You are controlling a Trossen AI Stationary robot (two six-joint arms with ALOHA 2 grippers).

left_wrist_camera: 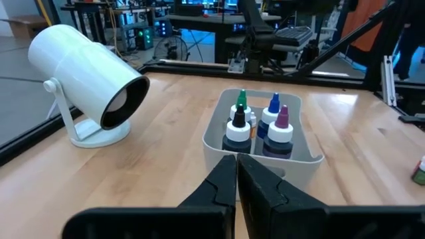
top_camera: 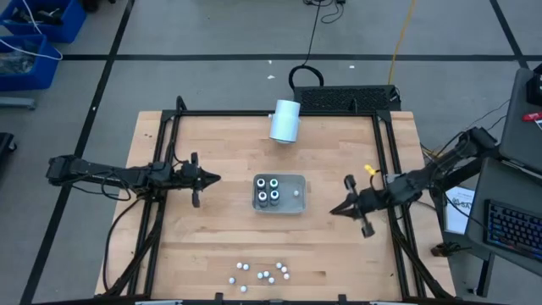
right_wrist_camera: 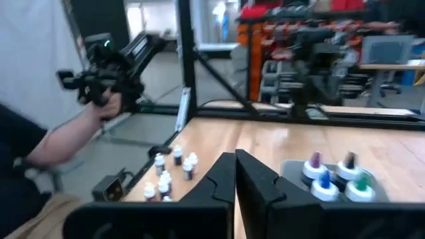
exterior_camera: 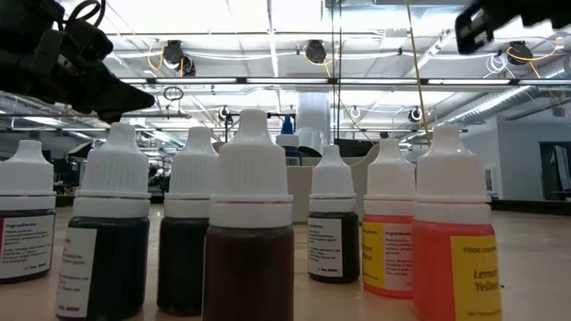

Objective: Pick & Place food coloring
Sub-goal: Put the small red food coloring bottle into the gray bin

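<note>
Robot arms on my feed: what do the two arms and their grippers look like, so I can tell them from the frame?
Both arms are slim, dark, jointed, with black cables along them. The left gripper and the right gripper each end in two black, wedge-shaped fingers tapering to a point. A small yellow marking sits near the right arm.

Left arm [top_camera: 110,174]: my dark, slender one, black links with cables trailing along it.
Right arm [top_camera: 440,174]: same black build, a small yellow tag near my wrist.
Left hand [left_wrist_camera: 236,174]: two matte black wedge fingers.
Right hand [right_wrist_camera: 234,171]: matching black wedges.
</note>
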